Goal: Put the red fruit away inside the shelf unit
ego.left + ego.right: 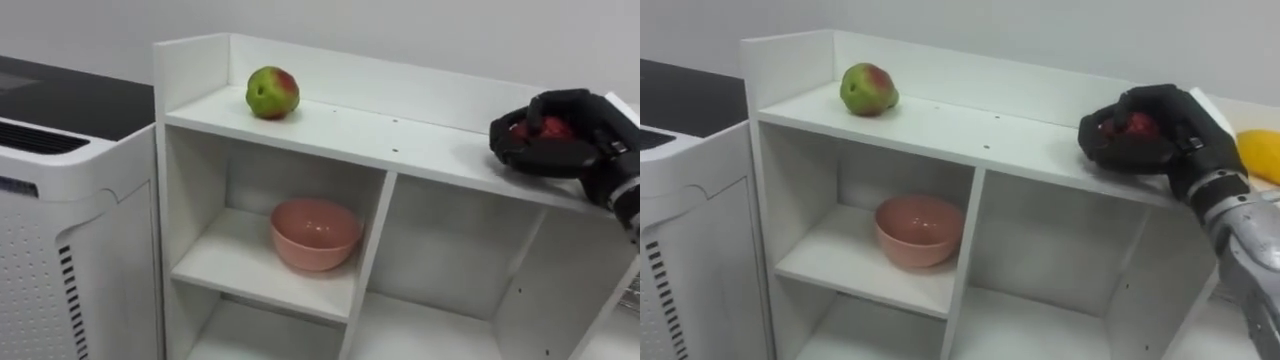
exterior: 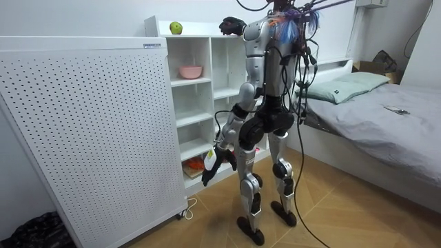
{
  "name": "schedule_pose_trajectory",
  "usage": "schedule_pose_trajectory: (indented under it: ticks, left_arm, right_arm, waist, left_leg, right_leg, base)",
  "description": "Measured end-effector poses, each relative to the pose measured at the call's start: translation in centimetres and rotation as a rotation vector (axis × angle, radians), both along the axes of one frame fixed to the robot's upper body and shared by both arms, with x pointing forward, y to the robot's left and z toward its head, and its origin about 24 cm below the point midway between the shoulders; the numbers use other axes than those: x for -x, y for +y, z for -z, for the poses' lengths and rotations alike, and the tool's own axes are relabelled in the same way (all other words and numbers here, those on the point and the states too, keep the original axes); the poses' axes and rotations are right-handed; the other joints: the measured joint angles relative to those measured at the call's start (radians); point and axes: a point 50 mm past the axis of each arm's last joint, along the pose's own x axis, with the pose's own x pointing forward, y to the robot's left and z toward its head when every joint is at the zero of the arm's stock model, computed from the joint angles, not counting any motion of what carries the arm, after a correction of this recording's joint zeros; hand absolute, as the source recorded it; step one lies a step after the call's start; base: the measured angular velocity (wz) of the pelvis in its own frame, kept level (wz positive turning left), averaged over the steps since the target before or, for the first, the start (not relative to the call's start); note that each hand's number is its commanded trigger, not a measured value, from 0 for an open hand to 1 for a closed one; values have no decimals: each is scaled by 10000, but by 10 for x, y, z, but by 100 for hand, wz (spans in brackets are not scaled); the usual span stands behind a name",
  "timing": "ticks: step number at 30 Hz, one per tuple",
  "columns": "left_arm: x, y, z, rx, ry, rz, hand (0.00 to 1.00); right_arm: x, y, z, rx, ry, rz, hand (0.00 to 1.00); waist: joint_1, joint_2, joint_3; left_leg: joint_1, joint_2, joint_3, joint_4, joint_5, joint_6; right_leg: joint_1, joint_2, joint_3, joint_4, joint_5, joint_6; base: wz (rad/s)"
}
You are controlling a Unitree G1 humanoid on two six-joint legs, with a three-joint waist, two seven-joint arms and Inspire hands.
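Nearest, a white perforated appliance [image 1: 70,230] is seen standing against the left side of the white shelf unit [image 1: 400,140], with its dark top lower than the unit's top board. At the right end of that top board the robot's right hand [image 1: 585,130] is held, its dark fingers curled round a small red fruit [image 1: 547,128]. The fruit is grasped from above and from the side, so only a glossy red patch of it is shown between the fingers. Whether it rests on the board or is held just above it cannot be told.

At the left end of the same board, close to the unit's raised side wall and well apart from the hand, an apple [image 1: 272,92] is set. It is mostly green, with a red flush on its upper right side. A yellow fruit [image 1: 1260,155] is seen at the unit's far right end, just beyond the hand and partly hidden by the wrist. In the unit's upper left compartment, below the apple, a pink bowl [image 1: 316,232] is placed upright near the central divider.

In the room view the robot is shown standing upright facing the unit, with a bed [image 2: 386,117] behind it. Its right arm is raised to the top board. Its left hand [image 2: 210,165] is hung low beside the thigh, level with the unit's lower shelves; it is open.
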Motion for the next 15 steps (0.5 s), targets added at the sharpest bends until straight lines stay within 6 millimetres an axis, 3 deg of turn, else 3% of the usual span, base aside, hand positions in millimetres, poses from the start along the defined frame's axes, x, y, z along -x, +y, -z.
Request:
schedule_pose_trajectory:
  ticks: [2,5,9,15]
  left_arm:
    - [0,-2,1,70,-29,45,0]
    - [-1,-4,2,101,13,233,0]
    - [8,-4,3,105,224,164,0]
    - [16,-6,4,109,459,264,0]
  right_arm:
    - [11,24,3,-479,-405,-972,100]
    - [24,48,11,-707,-280,-2373,100]
    - [38,75,26,-431,422,-4073,100]
    - [52,103,23,-170,501,-6276,100]
  waist:
    - [-47,99,-57]
    - [-106,283,-30]
    - [-136,283,-32]
    - [-188,186,-35]
  left_leg:
    - [-13,25,191,19,1,1]
    - [8,52,365,10,0,-1]
    - [-39,78,398,11,7,-17]
    - [-509,73,374,208,78,-9]
  right_leg:
    - [-87,-7,-5,3,0,0]
    - [-92,-7,-10,2,-1,-1]
    - [-141,6,-11,-5,-10,-14]
    - [-459,-12,-184,0,32,-86]
  base:
    - [-28]
    - [-21]
    - [-10]
    - [7]
